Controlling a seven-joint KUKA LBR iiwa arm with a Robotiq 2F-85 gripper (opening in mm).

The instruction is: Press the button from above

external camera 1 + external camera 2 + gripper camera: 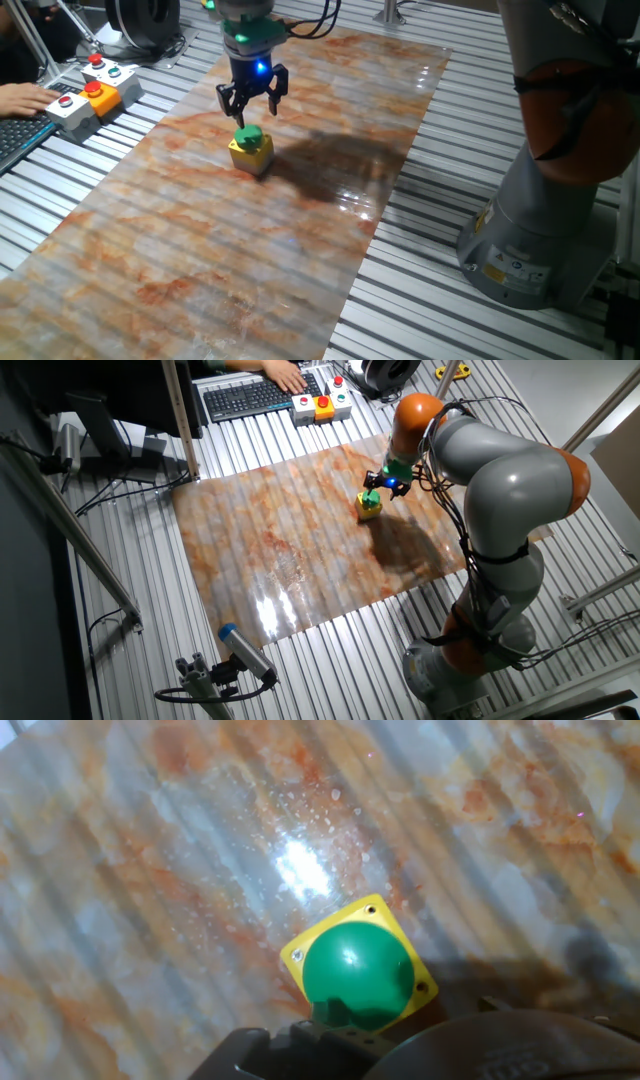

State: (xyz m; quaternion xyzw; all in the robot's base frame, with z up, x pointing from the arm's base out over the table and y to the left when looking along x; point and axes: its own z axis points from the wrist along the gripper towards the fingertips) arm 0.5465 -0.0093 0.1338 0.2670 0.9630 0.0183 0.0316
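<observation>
The button (249, 133) is a green dome on a small yellow box (251, 153) that stands on the marbled mat (200, 250). My gripper (248, 110) hangs straight above it, its fingertips just over the dome, with a gap showing between the fingers. The other fixed view shows the gripper (377, 487) right over the button (369, 500). In the hand view the button (358, 975) lies low and right of centre, close to the hand's dark body at the bottom edge, with the yellow box (375, 912) rim around it.
Grey and orange boxes with red and green buttons (92, 88) sit at the far left beside a keyboard (255, 398) with a person's hand on it. The robot's base (540, 230) stands to the right of the mat.
</observation>
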